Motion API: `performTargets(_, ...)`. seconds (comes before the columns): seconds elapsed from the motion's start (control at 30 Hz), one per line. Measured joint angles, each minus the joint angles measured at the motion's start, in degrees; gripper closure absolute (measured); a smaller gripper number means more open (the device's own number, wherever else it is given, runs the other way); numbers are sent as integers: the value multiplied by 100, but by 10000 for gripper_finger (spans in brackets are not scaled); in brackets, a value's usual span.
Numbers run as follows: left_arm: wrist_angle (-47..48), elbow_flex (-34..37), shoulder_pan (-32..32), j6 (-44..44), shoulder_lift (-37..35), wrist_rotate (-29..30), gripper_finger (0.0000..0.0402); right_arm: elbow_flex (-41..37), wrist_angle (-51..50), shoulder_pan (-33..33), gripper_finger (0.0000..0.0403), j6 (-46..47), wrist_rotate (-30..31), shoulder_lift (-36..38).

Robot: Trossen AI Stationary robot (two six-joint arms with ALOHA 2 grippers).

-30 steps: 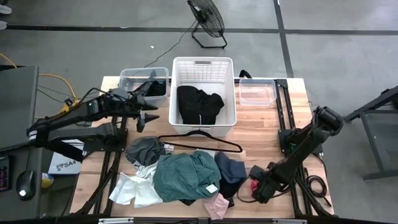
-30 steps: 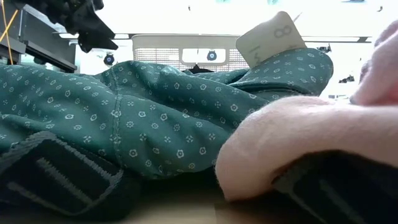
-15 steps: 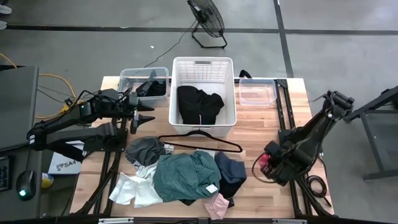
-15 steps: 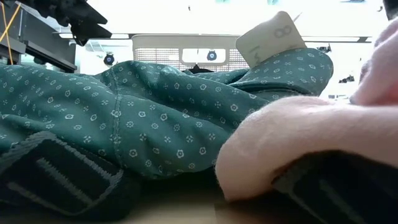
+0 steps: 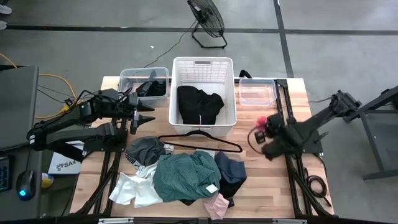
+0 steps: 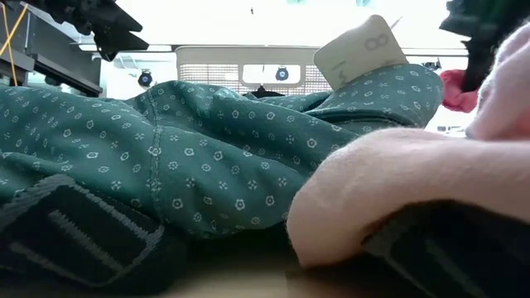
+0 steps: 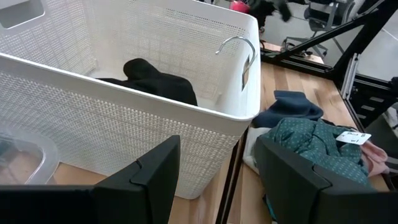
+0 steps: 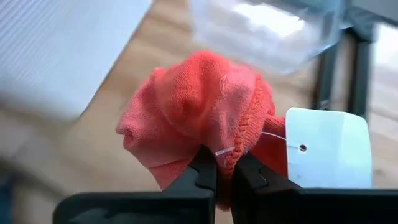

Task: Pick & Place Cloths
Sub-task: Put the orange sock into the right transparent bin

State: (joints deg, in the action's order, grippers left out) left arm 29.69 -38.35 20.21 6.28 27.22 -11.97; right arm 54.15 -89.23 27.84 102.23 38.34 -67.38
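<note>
Right tool (image 5: 263,127), gripping red cloth (image 5: 262,119), has risen toward clear bin (image 5: 257,91).

You see a grey floor (image 5: 93,53) all around the wooden table (image 5: 261,186). Dark lines (image 5: 283,37) cross the floor, one along the top of the frame and one going down on the right. A black fan (image 5: 207,18) stands on the floor at the top middle, with a thin cord (image 5: 165,53) trailing from it. At the left edge you have a dark desk (image 5: 15,106) with a computer mouse (image 5: 23,185) near the lower left. Yellow cables (image 5: 59,84) lie on the floor beside it. In the low view, bright light (image 6: 248,21) fills the room behind.
</note>
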Motion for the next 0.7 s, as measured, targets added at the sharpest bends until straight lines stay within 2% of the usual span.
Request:
performTargets(0.2, 19, 0, 0, 0, 0, -6, 199, 0, 61, -1369, 398, -773, 138, 1)
performTargets(0.4, 24, 0, 0, 0, 2, -7, 199, 0, 872, -2812, 398, -2175, 500, 1)
performTargets(0.53, 43, 4, 0, 0, 2, -7, 199, 2, 1868, -4004, 398, -3570, 481, 1)
performTargets(0.7, 12, 165, 0, 0, 0, -9, 199, 2, 3265, -5432, 398, -5346, 171, -12)
